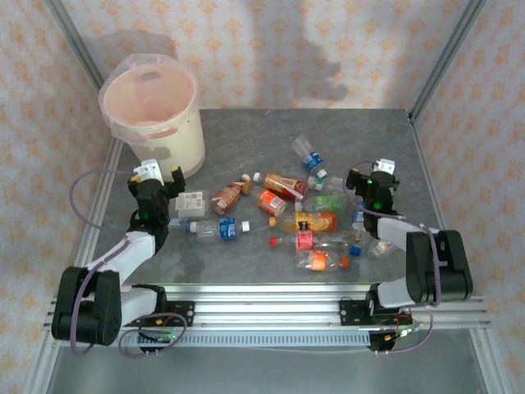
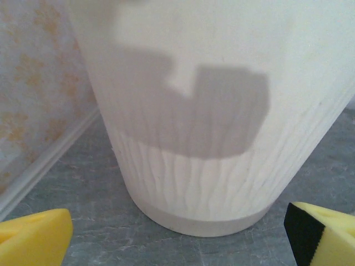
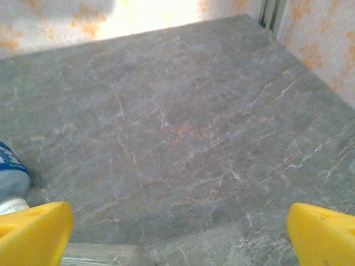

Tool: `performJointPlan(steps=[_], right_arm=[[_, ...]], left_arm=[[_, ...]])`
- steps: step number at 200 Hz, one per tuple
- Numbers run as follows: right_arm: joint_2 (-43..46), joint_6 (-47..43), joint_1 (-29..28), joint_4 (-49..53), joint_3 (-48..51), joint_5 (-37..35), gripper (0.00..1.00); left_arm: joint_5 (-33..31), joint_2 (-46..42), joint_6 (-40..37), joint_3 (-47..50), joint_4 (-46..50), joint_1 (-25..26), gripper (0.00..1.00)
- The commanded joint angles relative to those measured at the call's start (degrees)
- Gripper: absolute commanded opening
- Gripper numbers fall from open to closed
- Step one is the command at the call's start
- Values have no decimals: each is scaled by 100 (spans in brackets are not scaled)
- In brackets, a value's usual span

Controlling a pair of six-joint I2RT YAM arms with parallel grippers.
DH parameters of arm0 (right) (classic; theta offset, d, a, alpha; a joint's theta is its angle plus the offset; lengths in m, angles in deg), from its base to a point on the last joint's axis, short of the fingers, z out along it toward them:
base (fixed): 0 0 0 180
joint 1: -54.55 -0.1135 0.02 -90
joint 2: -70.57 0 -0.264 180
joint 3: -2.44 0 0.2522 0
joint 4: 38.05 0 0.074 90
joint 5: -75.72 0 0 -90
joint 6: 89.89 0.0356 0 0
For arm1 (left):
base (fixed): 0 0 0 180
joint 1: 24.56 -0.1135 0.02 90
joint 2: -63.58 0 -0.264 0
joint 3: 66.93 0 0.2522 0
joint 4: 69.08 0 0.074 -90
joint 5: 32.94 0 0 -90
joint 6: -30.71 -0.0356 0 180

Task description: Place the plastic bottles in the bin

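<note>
At the far left corner of the grey table (image 1: 246, 135) stands the bin (image 1: 187, 152), upright, its pink liner folded over the rim and nothing that I can make out lying inside. Just near of it, the left gripper (image 1: 158, 184) points at the bin's lower wall with its jaws spread wide and nothing between them. In the left wrist view the cream wall of the bin (image 2: 222, 111) rises close ahead, the gripper's shadow falling across it, and the yellow fingertips (image 2: 33, 238) sit apart at the two bottom corners. To the right of that gripper the plastic bottles (image 1: 285, 184) lie scattered on their sides across the middle of the table, none of them in the bin. A clear bottle with a white label (image 1: 193, 203) lies just beside the left gripper, a blue-labelled one (image 1: 218, 230) is a little nearer, and orange- and red-labelled ones are crowded further right. A lone blue-labelled bottle (image 1: 308, 154) lies toward the far edge, apart from the heap. At the right side of the heap a green-labelled bottle (image 1: 328, 201) lies close to the right gripper (image 1: 373, 185), which is released too — jaws wide, holding nothing. Its wrist view looks over bare table (image 3: 183, 127) toward the far right corner, yellow fingertips (image 3: 321, 233) well apart, with a blue-labelled bottle end (image 3: 11, 172) at the left edge.
</note>
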Motion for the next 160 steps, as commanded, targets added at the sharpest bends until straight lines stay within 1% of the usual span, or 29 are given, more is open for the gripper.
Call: performJointPlan(steps=[1,24,56,64,91,110,121,132,147,160], right_arm=[[523,90,-4,665,-115,-244,99],[991,281,-3,1230,-201,-486,99],[1470,606,-5,2012,-386,-656,99],[1570,664,-6,2183,-432,-657,99],[1803,771,-4,2726,-620,-679,99],[1916,805,-4,3028,-762,-674,99],[1962,813,-4,3190,-841,-666,99],[1994,827,-4,3337,-919,-657,99],[2016,852,-9,3526,-1026,-640,99],[2017,882,-9,3671,-1114,-627,99]], left_arm=[[-350,-431,171,-105,724,-53,100],[-653,-965,443,-189,1318,-61,100],[-1368,-1746,1289,-309,2360,-226,100],[-1428,-1896,1497,-376,2642,-340,100],[-1109,-2176,2011,-707,3382,-875,100],[-490,-2109,2171,-1116,3817,-1430,100],[-199,-1951,2316,-1398,4102,-1779,100],[-47,-1719,2450,-1751,4435,-2094,100],[63,-1327,2576,-2238,4867,-2442,100],[331,-961,2637,-2596,5083,-2731,100]])
